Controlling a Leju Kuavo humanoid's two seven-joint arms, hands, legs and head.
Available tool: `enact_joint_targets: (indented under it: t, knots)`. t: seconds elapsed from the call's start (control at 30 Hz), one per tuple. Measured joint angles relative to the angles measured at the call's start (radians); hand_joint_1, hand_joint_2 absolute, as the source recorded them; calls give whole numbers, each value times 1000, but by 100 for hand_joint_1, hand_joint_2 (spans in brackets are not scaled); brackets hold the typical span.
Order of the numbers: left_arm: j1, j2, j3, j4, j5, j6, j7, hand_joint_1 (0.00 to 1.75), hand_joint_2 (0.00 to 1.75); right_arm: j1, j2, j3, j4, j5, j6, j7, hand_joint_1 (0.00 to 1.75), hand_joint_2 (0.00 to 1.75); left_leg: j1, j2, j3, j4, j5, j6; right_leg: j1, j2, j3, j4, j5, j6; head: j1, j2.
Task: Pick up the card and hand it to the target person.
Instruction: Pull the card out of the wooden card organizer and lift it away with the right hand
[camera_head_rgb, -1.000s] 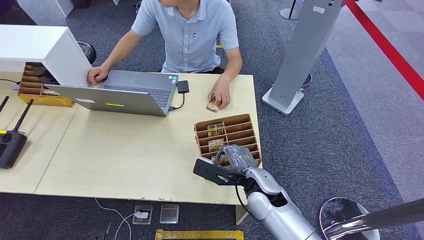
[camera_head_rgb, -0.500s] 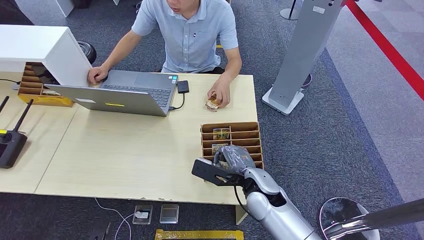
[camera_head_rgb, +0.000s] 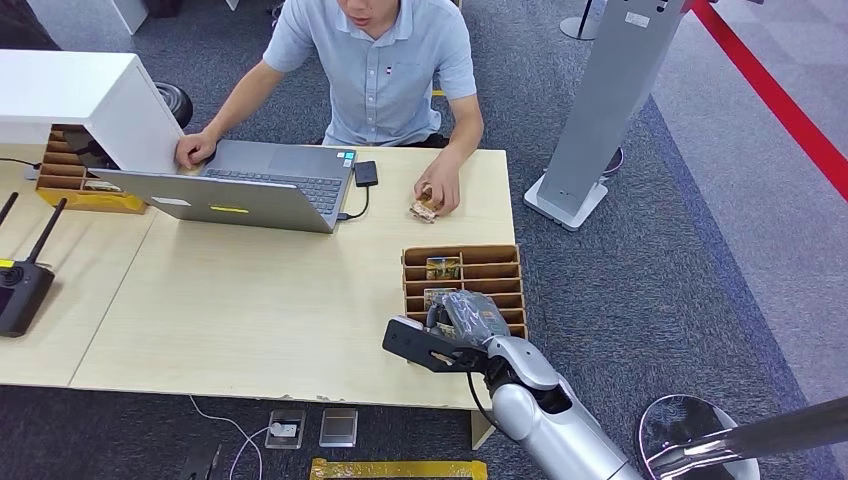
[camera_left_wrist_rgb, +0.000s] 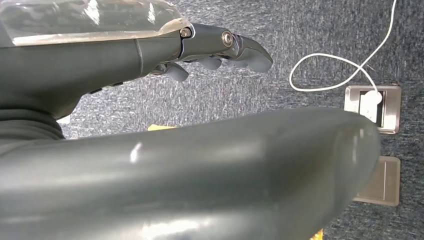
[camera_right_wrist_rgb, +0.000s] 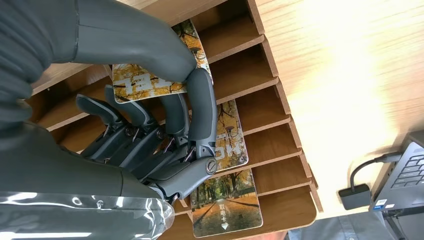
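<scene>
In the right wrist view the right hand's fingers (camera_right_wrist_rgb: 200, 107) curl down into the wooden slotted card holder (camera_right_wrist_rgb: 270, 95), with the thumb above and the fingertips pressing a yellow-leaf card (camera_right_wrist_rgb: 142, 82) between them, so the card appears pinched, though it sits partly in its slot and is not yet clear of the dividers. A second card (camera_right_wrist_rgb: 232, 137) lies in the next slot under the fingers, and a third card (camera_right_wrist_rgb: 227, 210) rests in a slot further along. To do this step well, the right hand (camera_head_rgb: 468, 318) probably needs to keep the pinch firm and draw the card straight out along its slot, so that its edge does not catch a divider or drag the neighbouring card. The holder stands near the desk's (camera_head_rgb: 250, 300) front right corner, its right side close to the desk's right edge, so a careless pull could shove it toward that edge. The person (camera_head_rgb: 375, 70) sits at the far edge, one hand (camera_head_rgb: 437, 192) resting on the desk beyond the holder; open desk lies between holder and person for the hand-over. The left hand (camera_left_wrist_rgb: 220, 47) hangs over the carpet, fingers loosely curled and holding nothing.
</scene>
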Motion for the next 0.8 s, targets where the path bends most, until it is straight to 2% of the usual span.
enact_joint_targets:
  t: [0.33, 0.6, 0.8]
  knots:
    - [1, 0, 0, 0, 23, 0, -1, 0, 0, -6, -23, -16, -59, 27, -54, 12, 175, 175, 0, 0, 0, 0, 0, 0, 0, 0, 0, 0, 0, 0, 0, 0]
    - [3, 0, 0, 0, 53, 0, -14, 0, 0, -18, -89, -122, -286, 138, -171, -20, 175, 175, 0, 0, 0, 0, 0, 0, 0, 0, -1, 0, 0, 0, 1, 0]
    - [4, -2, 0, 0, 78, 3, -18, 0, 0, -17, -113, -196, -438, 158, -222, -58, 175, 175, 0, 0, 0, 0, 0, 0, 0, 0, -1, 0, 0, 0, 1, 0]
